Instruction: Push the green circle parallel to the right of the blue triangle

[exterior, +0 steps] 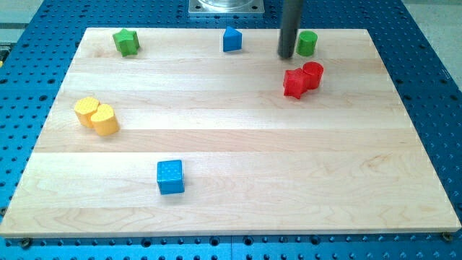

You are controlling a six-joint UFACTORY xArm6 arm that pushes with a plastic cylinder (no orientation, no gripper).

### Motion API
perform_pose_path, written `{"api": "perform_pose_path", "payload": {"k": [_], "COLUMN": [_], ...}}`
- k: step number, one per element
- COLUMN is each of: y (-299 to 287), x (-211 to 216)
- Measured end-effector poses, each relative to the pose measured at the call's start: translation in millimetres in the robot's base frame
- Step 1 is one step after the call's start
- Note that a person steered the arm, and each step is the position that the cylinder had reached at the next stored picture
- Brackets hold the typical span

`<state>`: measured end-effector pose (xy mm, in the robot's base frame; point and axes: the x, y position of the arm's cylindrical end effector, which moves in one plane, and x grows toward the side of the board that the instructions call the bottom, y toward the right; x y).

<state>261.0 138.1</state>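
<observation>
The green circle [307, 43] stands near the view's top edge of the wooden board [231, 159], right of centre. The blue triangle [232, 39] stands at about the same height, further to the view's left. My tip [286, 55] is the lower end of the dark rod, just left of the green circle and very close to it, between the circle and the triangle. I cannot tell whether the tip touches the circle.
A red star [294, 83] and a red cylinder [313, 74] touch each other just below the green circle. A green star [125, 41] is at top left. Two yellow blocks [97, 116] sit at the left. A blue cube [171, 177] lies at lower left.
</observation>
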Motion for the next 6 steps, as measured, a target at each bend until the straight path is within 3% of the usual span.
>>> {"api": "perform_pose_path", "payload": {"k": [1,6], "y": [32.0,37.6], "x": [-6.0,3.4]}}
